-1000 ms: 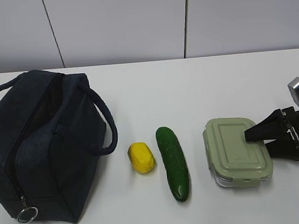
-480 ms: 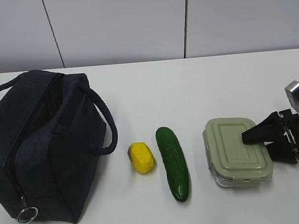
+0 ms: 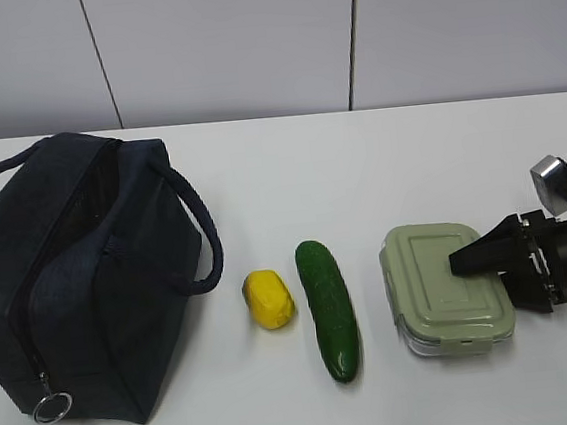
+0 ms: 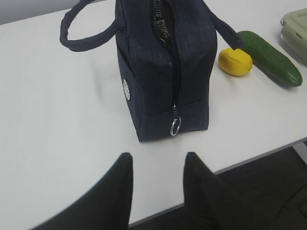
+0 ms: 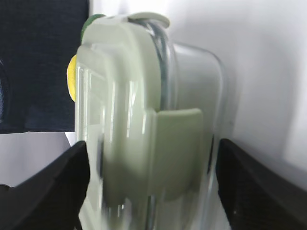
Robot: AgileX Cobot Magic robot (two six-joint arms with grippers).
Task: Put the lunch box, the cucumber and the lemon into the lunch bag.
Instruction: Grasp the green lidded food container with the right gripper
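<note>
In the exterior view, the large dark navy fabric lunch bag [image 3: 79, 277] is standing at the left of the white bench [image 3: 359, 165] with its top zipper open, the small bright yellow faceted lemon [image 3: 269, 299] is lying just right of it, the dark green glossy cucumber [image 3: 329, 309] is lying beside the lemon, and the small clear rectangular lunch box [image 3: 448, 287] with its sage-green clip-on lid is sitting at the right. The black right gripper [image 3: 469, 261] is reaching in from the right edge, one finger showing over the lid. The box is likely rigid and fairly light, but its smooth walls could slip, so taking it across the short sides, lid and base together, seems soundest. In the left wrist view, the left gripper [image 4: 156, 184] is hovering near the bench's near edge with its two fingers partly apart and nothing between them, facing the bag's end panel with the metal ring pull [image 4: 174, 126] and a round white logo [image 4: 126, 89], which the exterior view does not show. In the right wrist view, the right gripper's jaws are standing wide open on either side of the lunch box, which is filling the gap between them; whether the fingers are touching its walls cannot be told here.
</note>
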